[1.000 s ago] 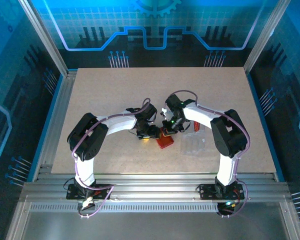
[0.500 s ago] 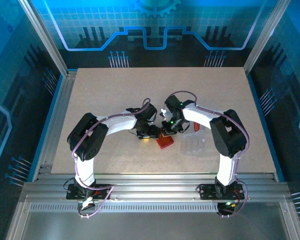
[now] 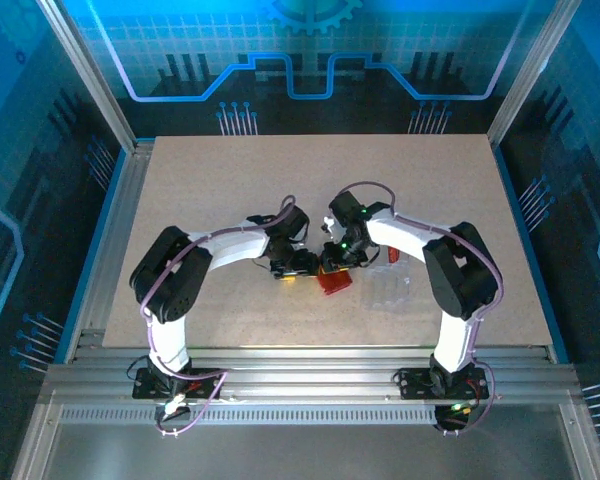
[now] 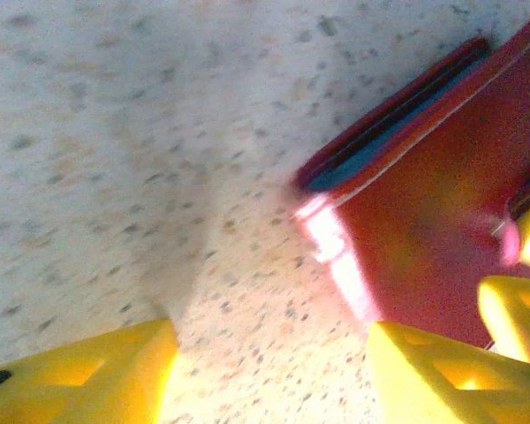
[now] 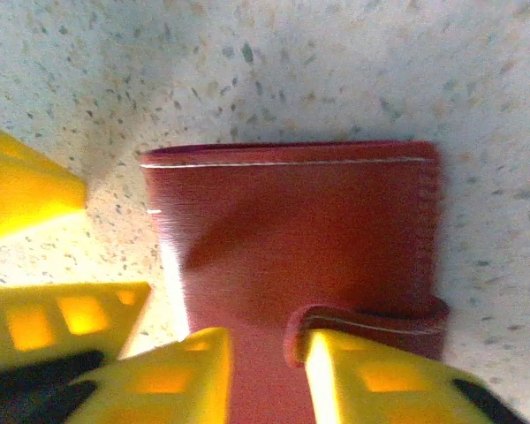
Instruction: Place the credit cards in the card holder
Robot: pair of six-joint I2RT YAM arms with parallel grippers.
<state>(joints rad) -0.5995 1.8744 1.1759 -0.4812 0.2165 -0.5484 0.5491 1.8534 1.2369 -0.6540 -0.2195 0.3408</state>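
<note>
Right fingers [image 5: 177, 375] newly parted over card holder [image 5: 300, 230] | left fingers [image 4: 79, 375] spread beside it | bag [image 3: 385, 289] nearby

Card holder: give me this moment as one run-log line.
card holder: folded shut, flat on table | left end effector: open at holder's edge | right end effector: open over clasp tab

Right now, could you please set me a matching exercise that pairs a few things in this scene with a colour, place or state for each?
Things:
1. card holder
2. plastic bag
3. left gripper
4. table

Descriptions:
A. speckled beige
B. yellow fingers apart, bare surface between them
C. red, with a clasp tab
D. clear, lying to the right of the card holder

Pairs: 1-C; 2-D; 3-B; 4-A
</note>
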